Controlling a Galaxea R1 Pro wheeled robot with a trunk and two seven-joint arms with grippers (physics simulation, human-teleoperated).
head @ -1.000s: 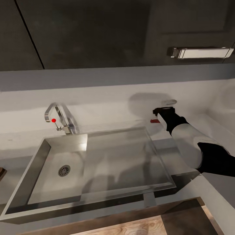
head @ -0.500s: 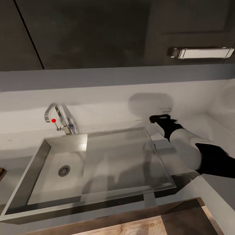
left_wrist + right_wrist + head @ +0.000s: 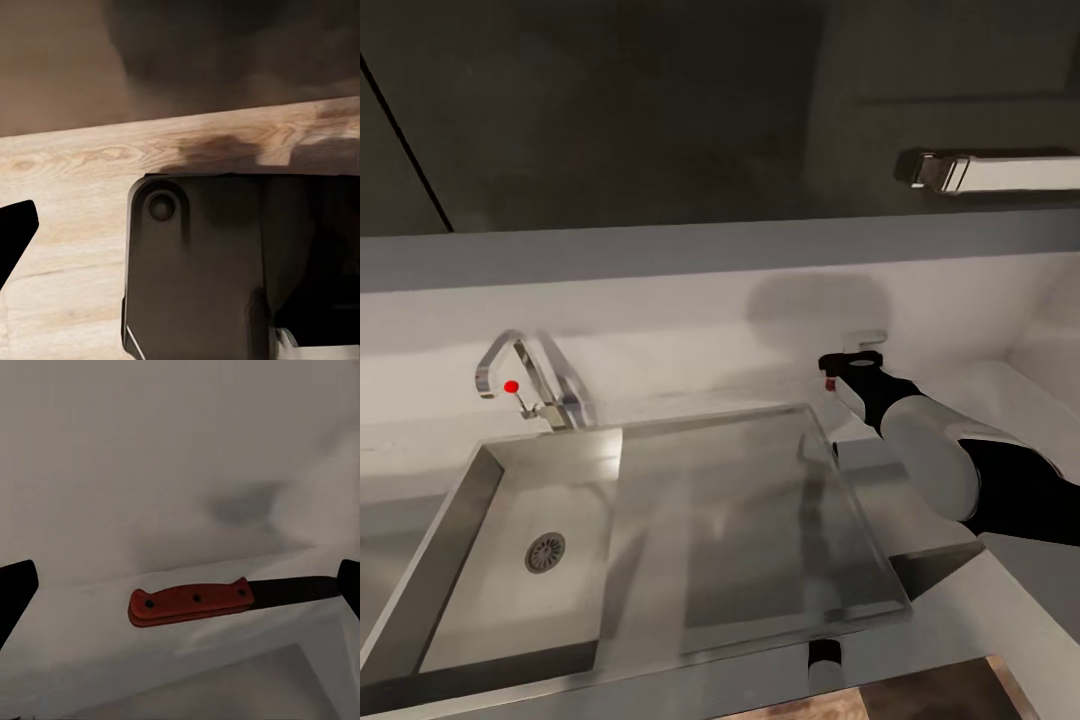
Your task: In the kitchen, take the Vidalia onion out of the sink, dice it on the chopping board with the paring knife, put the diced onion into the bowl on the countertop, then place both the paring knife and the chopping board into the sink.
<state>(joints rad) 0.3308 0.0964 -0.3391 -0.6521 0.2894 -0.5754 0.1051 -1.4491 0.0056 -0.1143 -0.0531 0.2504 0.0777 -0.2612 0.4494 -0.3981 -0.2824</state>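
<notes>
The paring knife was seen lying crosswise between the spread fingers of the right tool, on the tabletop; the left tool's state could not be told.

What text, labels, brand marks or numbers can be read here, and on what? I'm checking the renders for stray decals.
None: no readable text anywhere.
The paring knife handle shows three dark rivets, no lettering.
The tap carries a plain red knob, no mark.
The sink and the countertop are unmarked.
</notes>
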